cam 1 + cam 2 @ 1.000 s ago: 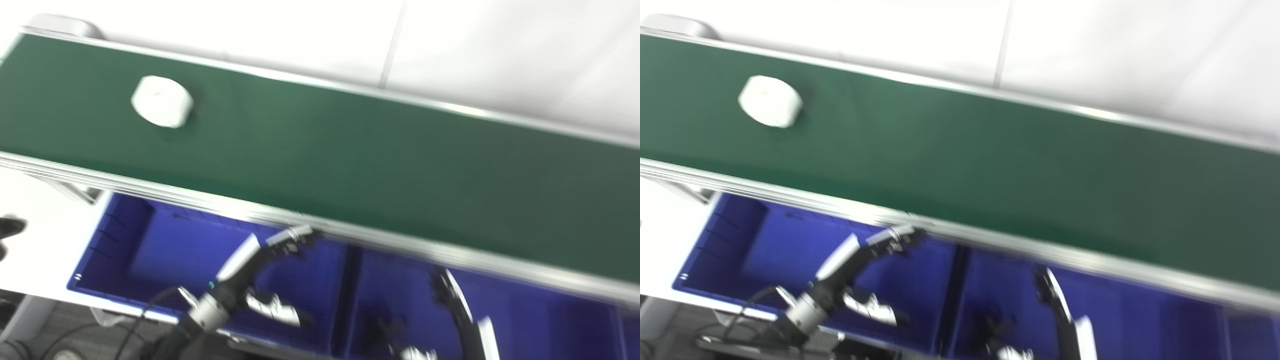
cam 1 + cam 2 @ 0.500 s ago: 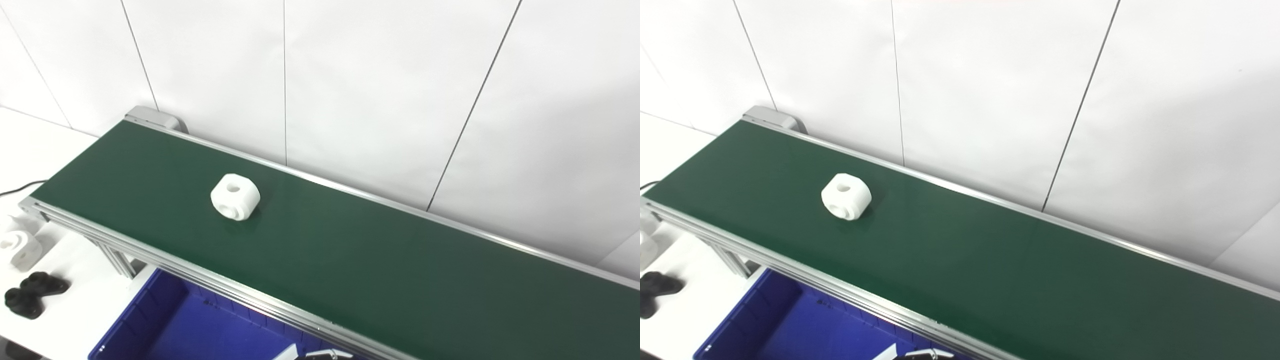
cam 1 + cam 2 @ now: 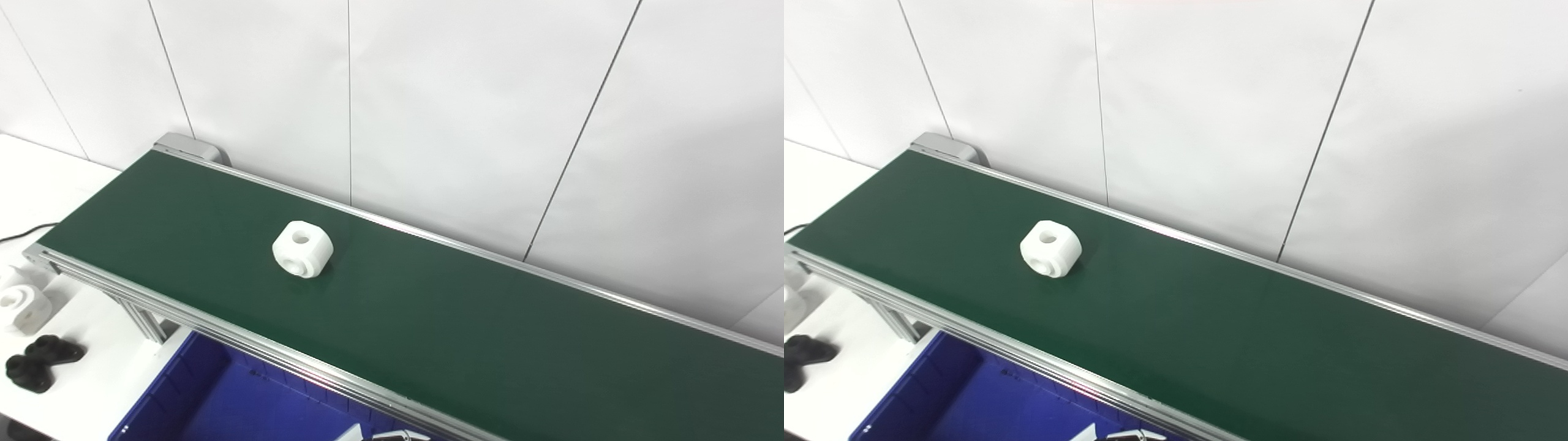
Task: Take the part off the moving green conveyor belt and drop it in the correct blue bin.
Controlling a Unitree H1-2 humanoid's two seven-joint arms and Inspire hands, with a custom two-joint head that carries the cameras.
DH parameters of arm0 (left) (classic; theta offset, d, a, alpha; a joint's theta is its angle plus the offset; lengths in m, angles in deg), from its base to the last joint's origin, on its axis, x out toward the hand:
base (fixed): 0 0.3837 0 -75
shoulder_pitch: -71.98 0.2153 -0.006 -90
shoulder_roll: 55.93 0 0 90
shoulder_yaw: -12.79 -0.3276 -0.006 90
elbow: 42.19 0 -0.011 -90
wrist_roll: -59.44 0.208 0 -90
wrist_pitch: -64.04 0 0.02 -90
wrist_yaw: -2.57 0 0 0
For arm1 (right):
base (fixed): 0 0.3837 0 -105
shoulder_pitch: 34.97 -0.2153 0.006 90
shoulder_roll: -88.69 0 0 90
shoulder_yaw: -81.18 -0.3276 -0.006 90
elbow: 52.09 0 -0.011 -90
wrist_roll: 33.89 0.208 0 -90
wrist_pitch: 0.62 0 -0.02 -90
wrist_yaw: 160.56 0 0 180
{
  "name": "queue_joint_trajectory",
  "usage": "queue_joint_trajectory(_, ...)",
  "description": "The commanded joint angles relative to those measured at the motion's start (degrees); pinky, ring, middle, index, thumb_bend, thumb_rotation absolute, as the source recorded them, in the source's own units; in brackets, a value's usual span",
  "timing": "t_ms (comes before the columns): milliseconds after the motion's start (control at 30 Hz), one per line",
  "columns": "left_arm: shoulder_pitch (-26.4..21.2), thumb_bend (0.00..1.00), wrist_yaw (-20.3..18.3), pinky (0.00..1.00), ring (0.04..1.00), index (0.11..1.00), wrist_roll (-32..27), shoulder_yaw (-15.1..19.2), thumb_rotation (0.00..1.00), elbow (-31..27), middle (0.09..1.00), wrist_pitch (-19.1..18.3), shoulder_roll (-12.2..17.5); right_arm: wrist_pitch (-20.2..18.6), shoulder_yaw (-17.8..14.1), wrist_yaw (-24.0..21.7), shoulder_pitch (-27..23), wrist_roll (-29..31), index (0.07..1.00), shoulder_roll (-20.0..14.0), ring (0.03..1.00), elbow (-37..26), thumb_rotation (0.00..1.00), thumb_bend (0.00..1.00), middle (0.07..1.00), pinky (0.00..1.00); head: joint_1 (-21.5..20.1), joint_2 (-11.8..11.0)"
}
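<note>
A white blocky part (image 3: 302,249) with round holes in its top and side lies on the green conveyor belt (image 3: 465,331), left of the belt's middle. Below the belt's near rail sits a blue bin (image 3: 245,410), only partly in view. Just a pale sliver of my left hand (image 3: 381,436) pokes in at the bottom edge, over the bin and well below the part; too little of it shows to read its fingers. My right hand is out of the picture.
On the white table at far left lie another white part (image 3: 23,306) and a black part (image 3: 37,361). The belt's aluminium rail (image 3: 257,349) runs between bin and belt. A white panelled wall (image 3: 465,122) stands right behind the belt.
The camera tilted up since one second ago, so my right hand dropped out of the picture and my left almost did. Over the last half second the white part rode a little to the right along the belt.
</note>
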Motion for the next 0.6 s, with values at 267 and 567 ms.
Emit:
queue_joint_trajectory(267,2.58,0.9,0.1,0.66,0.746,0.766,-1.92,1.77,0.22,-11.43,0.793,2.06,2.32,2.83,0.51,1.7,0.43,-1.24,0.949,0.28,0.829,-1.72,0.24,0.81,0.871,0.74,-3.82,1.52)
queue_joint_trajectory(567,0.07,0.92,-6.83,0.64,0.73,0.77,-4.83,7.37,0.19,-22.36,0.804,2.01,-0.11,2.83,-1.75,-1.44,1.17,-1.31,0.945,1.55,0.86,-2.88,0.26,0.77,0.886,0.79,-7.64,2.98)
